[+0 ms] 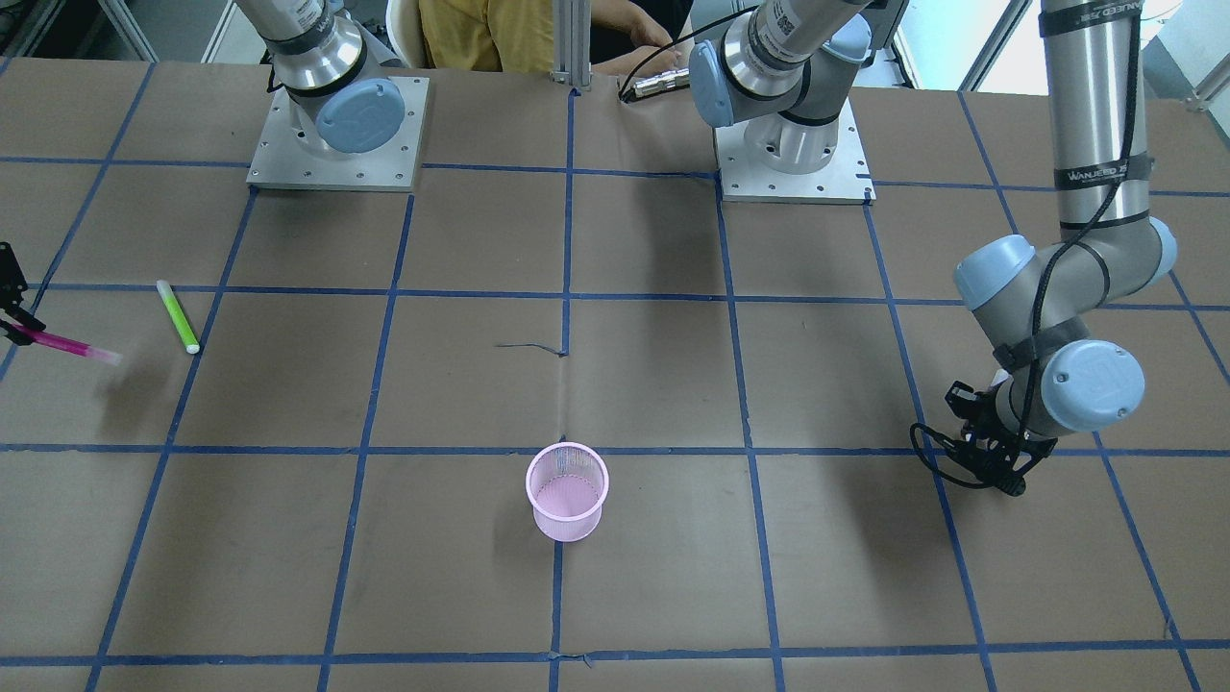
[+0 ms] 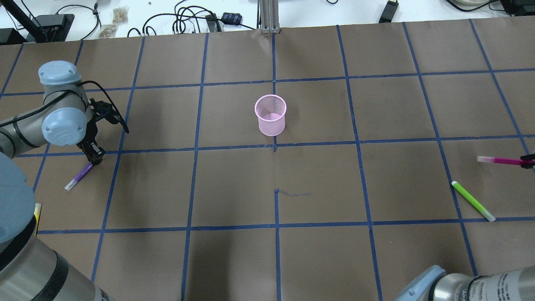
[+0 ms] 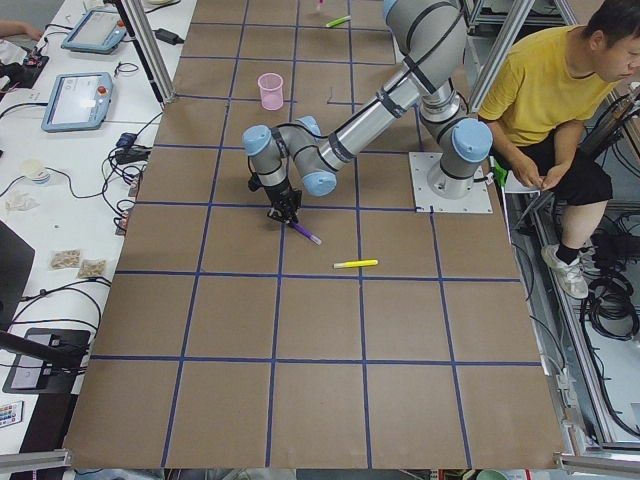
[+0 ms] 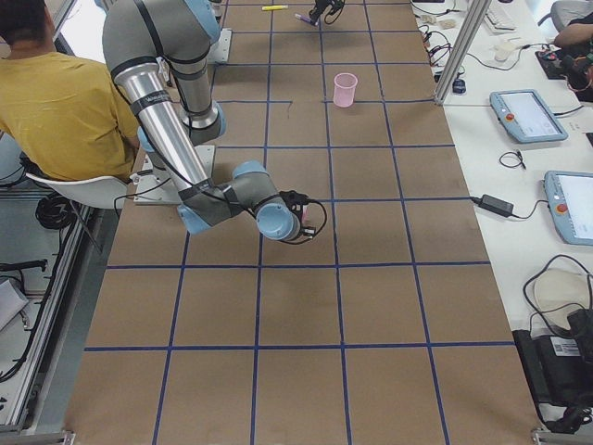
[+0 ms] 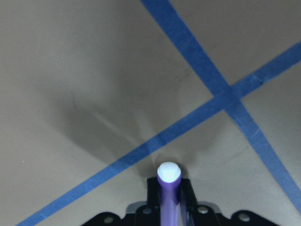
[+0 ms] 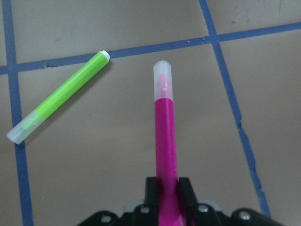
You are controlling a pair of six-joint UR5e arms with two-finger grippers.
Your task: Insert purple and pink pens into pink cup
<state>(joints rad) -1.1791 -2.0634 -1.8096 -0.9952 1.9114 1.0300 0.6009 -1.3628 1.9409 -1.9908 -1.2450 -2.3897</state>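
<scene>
The pink mesh cup [image 2: 271, 115] stands upright near the table's middle; it also shows in the front view [image 1: 567, 490]. My left gripper [image 2: 95, 158] is at the table's left side, shut on one end of the purple pen [image 2: 79, 176], which slants down toward the paper. The left wrist view shows the purple pen [image 5: 168, 195] clamped between the fingers. My right gripper [image 1: 12, 322] is at the far right side, shut on the pink pen [image 1: 69, 344], held just above the table. The right wrist view shows the pink pen [image 6: 165, 141] in the jaws.
A green pen [image 2: 473, 201] lies on the table just beside the pink pen, also seen in the right wrist view [image 6: 61, 102]. A yellow pen [image 3: 356, 264] lies near the left arm. A seated person in yellow [image 3: 545, 90] is behind the arm bases.
</scene>
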